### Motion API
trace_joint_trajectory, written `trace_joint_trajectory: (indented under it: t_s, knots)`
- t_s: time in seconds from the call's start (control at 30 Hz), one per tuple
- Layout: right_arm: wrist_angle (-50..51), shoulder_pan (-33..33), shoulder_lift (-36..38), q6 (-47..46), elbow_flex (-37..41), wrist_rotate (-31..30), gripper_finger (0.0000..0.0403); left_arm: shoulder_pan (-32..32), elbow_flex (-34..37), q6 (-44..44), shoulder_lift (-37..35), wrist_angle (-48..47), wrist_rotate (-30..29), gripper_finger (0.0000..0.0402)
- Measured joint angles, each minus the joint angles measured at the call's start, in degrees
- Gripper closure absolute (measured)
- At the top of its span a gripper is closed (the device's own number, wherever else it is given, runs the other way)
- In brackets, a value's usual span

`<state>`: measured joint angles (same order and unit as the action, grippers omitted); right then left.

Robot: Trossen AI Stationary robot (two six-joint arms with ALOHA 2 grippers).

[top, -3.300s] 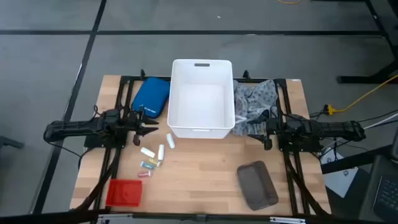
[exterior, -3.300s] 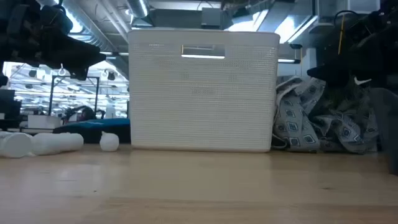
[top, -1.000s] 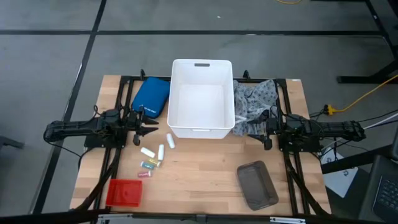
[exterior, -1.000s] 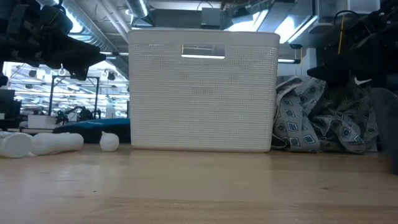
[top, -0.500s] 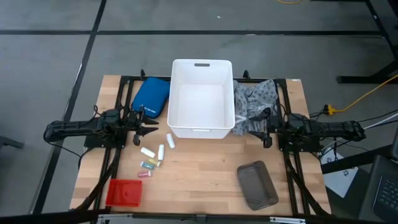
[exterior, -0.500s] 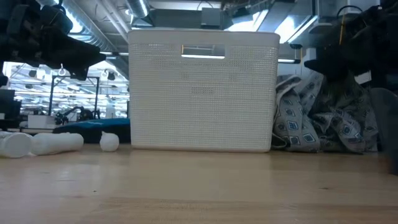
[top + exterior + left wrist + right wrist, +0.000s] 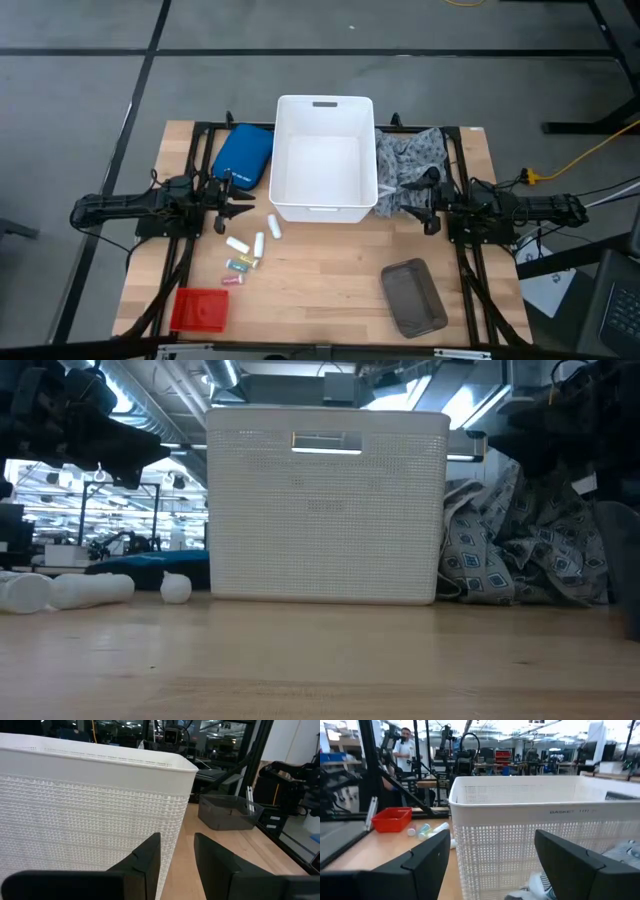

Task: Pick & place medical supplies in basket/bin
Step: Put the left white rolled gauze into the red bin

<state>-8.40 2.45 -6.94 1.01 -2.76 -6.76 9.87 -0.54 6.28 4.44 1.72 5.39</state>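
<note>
The white basket stands at the table's far middle. Three white rolls and several small pastel packets lie on the wood near its left front corner. The grey patterned cloth is heaped against the basket's right wall. My left gripper hovers level beside the basket's left front corner, open, with nothing between its fingers. My right gripper hangs wide open above the cloth's near edge, pointing at the basket's right wall.
A blue pouch lies left of the basket. A red tray sits at the near left and a grey tray at the near right. Bare wood lies between them.
My right gripper has tipped its fingers upward and risen a little above the cloth, staying wide open. The cloth, the basket and the rolls lie as before.
</note>
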Motion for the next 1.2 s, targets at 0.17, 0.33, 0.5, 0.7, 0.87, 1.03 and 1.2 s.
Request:
trace_joint_trajectory:
  t_s: [0.17,0.33,0.5,0.7,0.87,1.03,1.2]
  knots:
    - [-4.67,-0.17,0.00,5.82,0.00,-9.00,0.0111,-0.01,-0.01,-0.01,-0.01,0.01,0.00,0.0286]
    - [-6.71,-0.19,0.00,8.33,0.00,-6.06,0.0111,0.00,-0.02,-0.02,0.00,0.43,-0.52,0.0286]
    - [-8.19,-0.17,0.00,8.63,0.00,-1.21,0.0111,-0.01,-0.67,-0.04,-0.02,5.98,-6.40,0.0286]
    - [-13.03,-0.14,0.00,11.38,0.00,0.75,0.0111,-0.02,-0.87,-0.04,-0.01,10.15,-8.94,0.0286]
    - [-14.82,-0.14,0.00,16.19,0.00,0.12,0.0110,-0.02,-0.92,0.28,0.00,11.92,-11.39,0.0286]
    - [-14.89,-0.17,0.00,14.56,0.00,0.39,0.0110,-0.02,-0.98,1.39,0.00,16.40,-11.73,0.0286]
    - [-15.02,-0.14,0.00,14.18,0.00,4.52,0.0110,-0.02,-1.07,0.57,-0.02,19.41,-11.74,0.0286]
